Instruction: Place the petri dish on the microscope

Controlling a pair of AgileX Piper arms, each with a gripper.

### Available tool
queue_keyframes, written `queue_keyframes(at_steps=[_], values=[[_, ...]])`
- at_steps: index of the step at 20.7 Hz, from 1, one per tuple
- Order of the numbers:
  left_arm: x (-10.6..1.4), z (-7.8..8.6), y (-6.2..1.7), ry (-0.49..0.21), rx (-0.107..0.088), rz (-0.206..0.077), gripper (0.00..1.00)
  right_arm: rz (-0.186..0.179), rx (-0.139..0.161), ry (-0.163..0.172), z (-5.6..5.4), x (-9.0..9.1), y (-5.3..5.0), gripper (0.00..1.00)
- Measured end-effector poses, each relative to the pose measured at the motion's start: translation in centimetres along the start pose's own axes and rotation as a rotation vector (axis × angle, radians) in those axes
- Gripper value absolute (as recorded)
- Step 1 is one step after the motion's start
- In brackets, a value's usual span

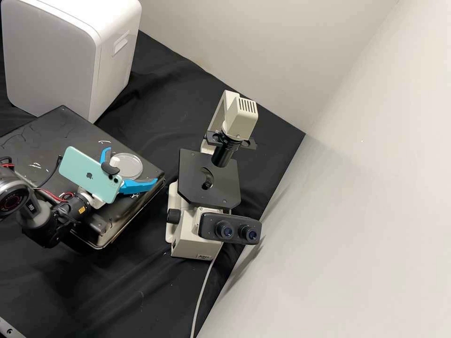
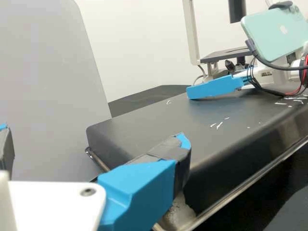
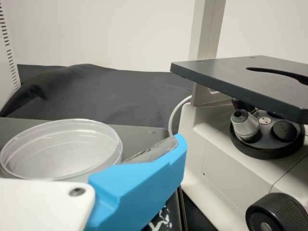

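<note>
The right arm [image 1: 42, 211] is held low and nearly level at the left of the high view, and the right gripper [image 1: 132, 165] is spread wide, its fingers [image 1: 138, 186] flat. The left gripper [image 2: 91, 137] is also held low, fingers parted.

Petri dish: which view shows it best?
Right wrist view: the petri dish is close, rim and clear wall plain. High view: small, between the fingers of the right hand. Left wrist view: cannot make it out.
</note>
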Motion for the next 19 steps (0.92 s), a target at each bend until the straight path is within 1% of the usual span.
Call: queue_keyframes(at_steps=[1, 3, 5, 9, 13, 16, 18, 19], values=[[0.00, 0.00, 0.00, 0.000, 0.000, 0.000, 1.00, 0.000, 0.000, 0.000, 0.00, 0.00, 0.00, 0.00], [0.02, 0.00, -0.06, 0.000, 0.000, -0.003, 1.00, 0.000, 0.001, 0.000, 0.00, 0.00, 0.00, 0.00], [0.05, 0.00, -0.14, 0.000, 0.001, -0.008, 1.00, -0.004, 0.020, 0.004, -0.03, 0.00, -0.03, 0.00], [0.06, -0.04, -0.16, 0.002, -0.005, -0.009, 1.00, -0.004, 0.025, 0.004, -0.03, 0.00, -0.03, 0.00], [0.06, -0.11, -0.15, 0.006, -0.005, -0.009, 1.00, -0.004, 0.044, 0.004, -0.03, 0.00, -0.03, 0.00], [0.06, -0.22, -0.15, 0.013, -0.007, -0.008, 1.00, -0.003, 0.043, 0.005, -0.05, 0.00, -0.02, 0.00], [0.06, -0.24, -0.15, 0.013, -0.007, -0.008, 1.00, 0.004, 0.052, 0.013, -0.10, 0.00, 0.06, 0.00], [0.06, -0.23, -0.15, 0.013, -0.007, -0.008, 1.00, 0.005, 0.065, 0.014, -0.08, -0.01, 0.08, 0.00]])
